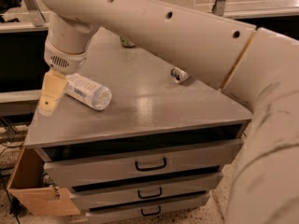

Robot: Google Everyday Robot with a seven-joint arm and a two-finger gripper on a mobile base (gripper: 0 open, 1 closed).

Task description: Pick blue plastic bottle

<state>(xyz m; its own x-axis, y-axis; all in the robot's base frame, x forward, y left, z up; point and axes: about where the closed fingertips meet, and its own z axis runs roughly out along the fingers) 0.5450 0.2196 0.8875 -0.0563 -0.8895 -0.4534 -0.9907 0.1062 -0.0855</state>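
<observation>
Blue plastic bottle (pixel 88 92) lay on its side on the left part of the grey desk (pixel 154 111). It was clear, with a white label printed in blue, and its base pointed toward the front right.

At the far left, on the floor, a brown cardboard box (pixel 32 192) sat against the desk's lower corner. Above it, the gripper (pixel 50 94) hung down over the desk's left edge, at the bottle's left end. Its tan tip overlapped that end, so the cap was hidden. The jaws were spread, but I could not tell whether they were touching the bottle.

Further right, at the back of the desk, a green soda can (pixel 127 42) showed only as a sliver under the arm. Right of the middle, a crushed silver can (pixel 179 74) lay on its side, well apart from the bottle and partly tucked behind the arm.

The robot's thick cream arm (pixel 187 36) crossed the whole upper view and filled the right side. Below the desktop, three drawers with dark handles (pixel 150 164) were stacked.
</observation>
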